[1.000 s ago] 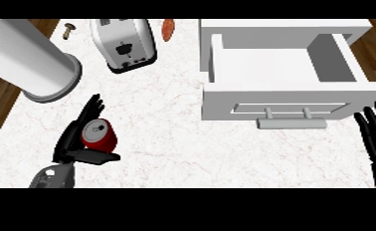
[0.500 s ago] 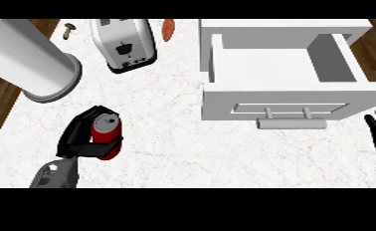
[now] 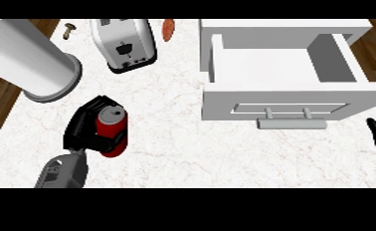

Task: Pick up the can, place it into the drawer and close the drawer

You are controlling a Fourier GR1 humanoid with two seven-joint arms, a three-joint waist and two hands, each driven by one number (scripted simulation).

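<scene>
Head view: steep look down on a pale marbled surface [image 3: 183, 145].
Left forearm: grey, entering from the lower edge at the left.
Left hand [image 3: 82, 131]: black, fingers curled round the can, clamped on it.
Can [image 3: 112, 131]: red with a silver top, in the left hand at the left part of the surface, leaning a little; whether its base touches the surface cannot be told.
Right hand [image 3: 371, 124]: only a dark tip shows at the right edge, below the drawer; fingers cannot be told.
Drawer [image 3: 275, 106]: white, pulled open at the right, bar handle [image 3: 291, 123] on its front facing the near edge; well apart from the can.
Cylinder [image 3: 33, 60]: large, white and grey, at the left edge, beyond the can.
Toaster [image 3: 123, 45]: silver, at the far side, between cylinder and drawer.
Orange item [image 3: 169, 29]: small, elongated, just beside the toaster at the far edge; kind cannot be told.
Small brown item [image 3: 70, 29]: far left corner, beside the cylinder.
</scene>
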